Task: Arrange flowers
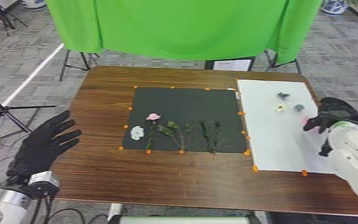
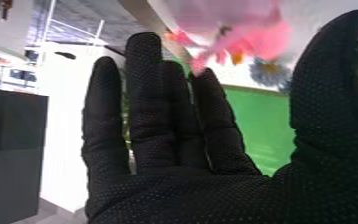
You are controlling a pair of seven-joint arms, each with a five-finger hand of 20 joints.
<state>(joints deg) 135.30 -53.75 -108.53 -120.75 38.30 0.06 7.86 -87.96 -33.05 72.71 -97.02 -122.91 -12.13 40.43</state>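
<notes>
Both left robot hand and right robot hand have fingers extended, unclamped; the right should pinch the pink flower low, softly.

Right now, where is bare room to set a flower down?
The black rectangular mat is bare beyond its pink flower, the white sheet at its near end. Crowded: green stems on the mat's near half, small grey flowers beside the black-gloved right hand.
</notes>
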